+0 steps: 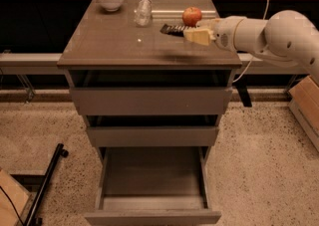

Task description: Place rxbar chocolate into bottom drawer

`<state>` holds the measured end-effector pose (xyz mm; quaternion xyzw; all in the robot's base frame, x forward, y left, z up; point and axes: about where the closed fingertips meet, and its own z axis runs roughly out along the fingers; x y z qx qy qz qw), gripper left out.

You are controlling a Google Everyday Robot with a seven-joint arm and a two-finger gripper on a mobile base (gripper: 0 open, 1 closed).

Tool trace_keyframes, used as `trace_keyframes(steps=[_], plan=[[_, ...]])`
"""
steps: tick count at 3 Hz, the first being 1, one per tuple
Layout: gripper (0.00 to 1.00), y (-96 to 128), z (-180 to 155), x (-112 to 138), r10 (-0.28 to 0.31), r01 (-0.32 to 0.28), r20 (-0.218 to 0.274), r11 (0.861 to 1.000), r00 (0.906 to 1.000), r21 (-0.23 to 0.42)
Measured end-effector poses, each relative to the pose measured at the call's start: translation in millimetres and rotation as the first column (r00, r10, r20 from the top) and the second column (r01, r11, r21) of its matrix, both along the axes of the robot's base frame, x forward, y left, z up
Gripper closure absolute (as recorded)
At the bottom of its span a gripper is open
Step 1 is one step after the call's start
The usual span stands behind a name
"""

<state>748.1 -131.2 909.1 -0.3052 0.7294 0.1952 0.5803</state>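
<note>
Tool (188, 33) clamps rxbar chocolate (171, 29) above bench (109, 46); apple (192, 16) at its 12 o'clock; bottom drawer (152, 175) open.

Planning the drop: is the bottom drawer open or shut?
Open: the bottom drawer is pulled out, its grey floor showing. The gripper is up over the cabinet top, holding the rxbar chocolate.

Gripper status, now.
Gripper: closed on the rxbar chocolate, held over the cabinet top, just in front of the apple.
</note>
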Motion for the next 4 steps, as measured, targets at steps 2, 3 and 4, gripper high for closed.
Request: trace_keyframes(steps=[2, 3, 4], plan=[[1.00, -18.0, 35.3, -66.4, 0.144, -0.138, 0.004, 0.956, 0.9896, -0.258], [1.00, -26.3, 18.9, -100.1, 0.230, -0.249, -0.094, 0.894, 0.9685, -0.373], [1.00, -36.2, -14.4, -128.7, 0.291, -0.372, -0.250, 0.838, 0.9237, -0.399]])
